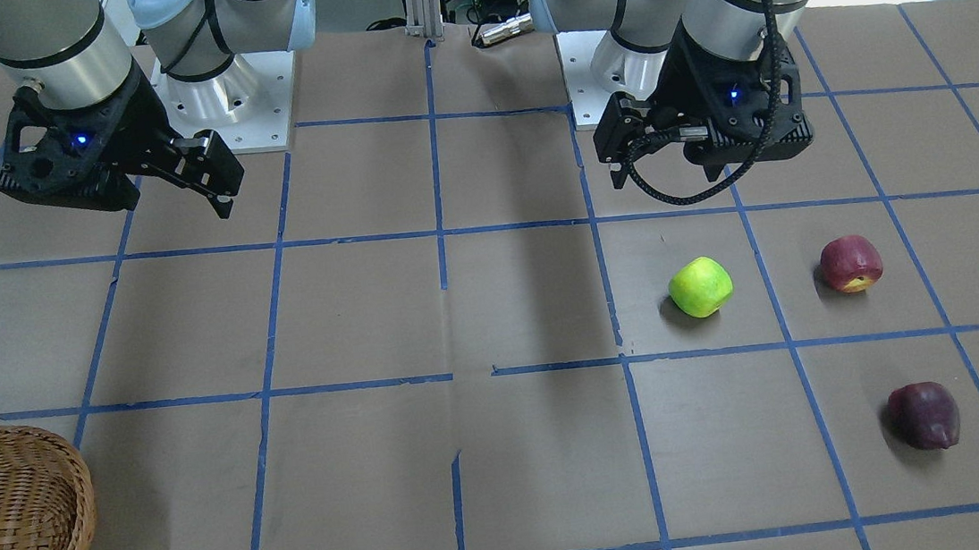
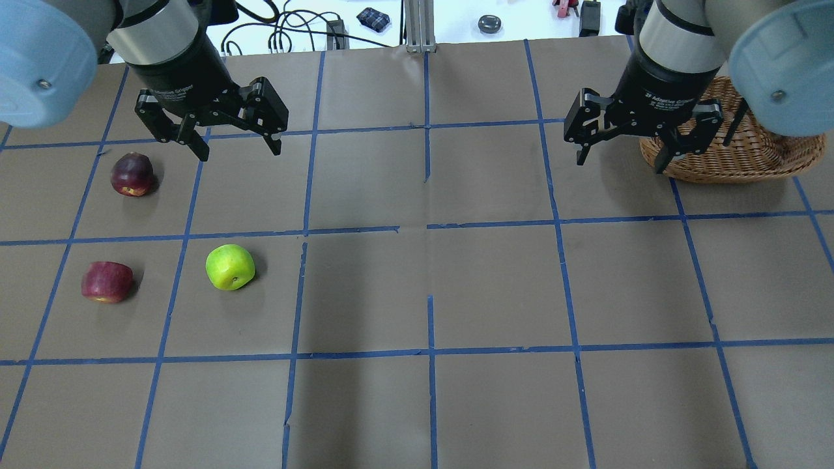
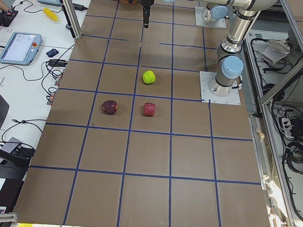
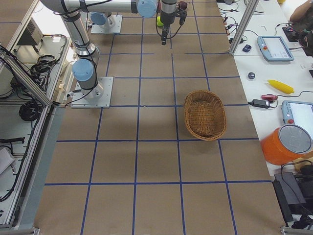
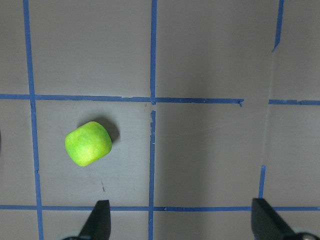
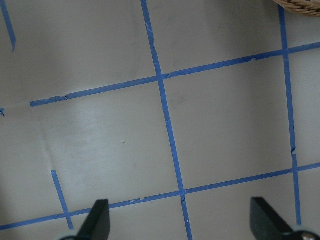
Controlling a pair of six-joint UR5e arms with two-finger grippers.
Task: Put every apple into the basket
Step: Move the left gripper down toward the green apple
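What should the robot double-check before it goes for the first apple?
1. Left claw open and empty: ok.
2. Right claw open and empty: ok.
3. Green apple, red apple and maroon apple lie apart, nothing on them: ok.
4. Basket has room, looks empty: ok.
5. Left claw lined up over the green apple: not ok, the apple sits off to one side in its wrist view.

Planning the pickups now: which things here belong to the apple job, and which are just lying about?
Job: green apple, red apple, maroon apple, basket.
Lying about, on the side bench: teach pendant, yellow object, orange container.
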